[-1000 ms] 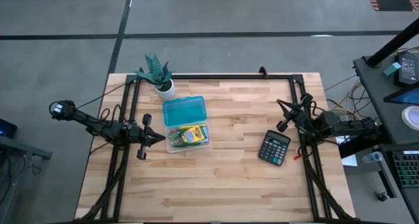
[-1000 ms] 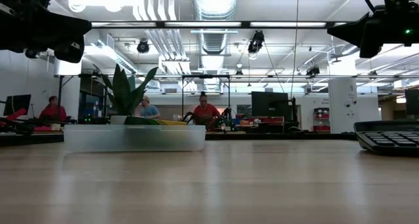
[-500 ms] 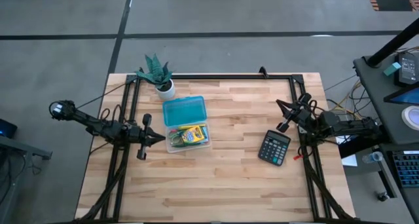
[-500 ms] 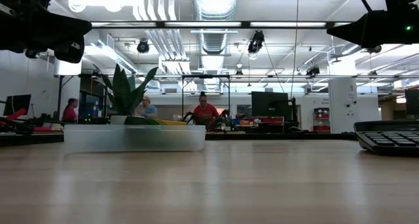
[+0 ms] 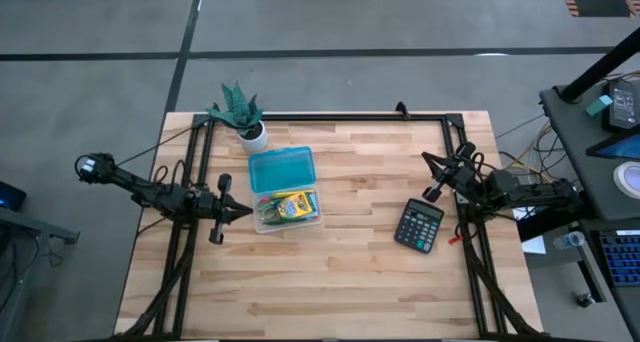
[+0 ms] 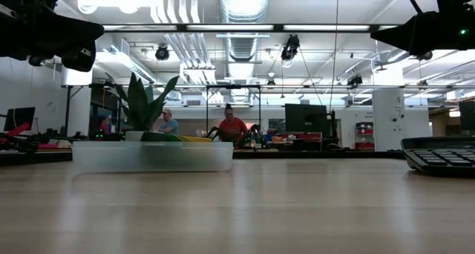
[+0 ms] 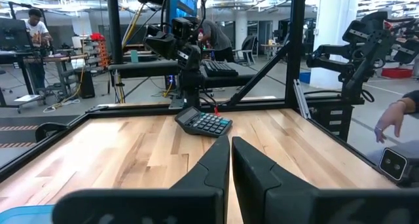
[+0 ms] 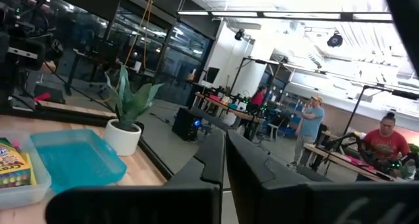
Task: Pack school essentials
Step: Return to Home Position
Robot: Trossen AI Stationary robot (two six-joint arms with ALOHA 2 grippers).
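A clear pencil case (image 5: 287, 209) lies left of the table's middle, its teal lid (image 5: 281, 169) flipped open toward the far edge. Inside lie the yellow-green crayon box (image 5: 293, 205) and thin pens; scissors, red piece and sticky pad do not show plainly. The low view shows the case (image 6: 152, 156) resting flat on the wood. My left gripper (image 5: 245, 211) hovers shut just left of the case, pointing right, its tips (image 7: 230, 152) facing the calculator. My right gripper (image 5: 426, 160) hangs shut near the right edge, raised, its tips (image 8: 224, 152) aimed at the lid (image 8: 75, 160).
A black calculator (image 5: 418, 225) lies right of centre, also in the left wrist view (image 7: 203, 122). A potted green plant (image 5: 240, 112) stands at the far left corner beside the lid. A black frame (image 5: 330, 118) borders the table. People sit in the room beyond (image 6: 231, 128).
My right gripper has risen or tipped up a little: in the low view its dark shape sits higher than a second ago. It has since held still. The left arm, case and calculator have stayed put.
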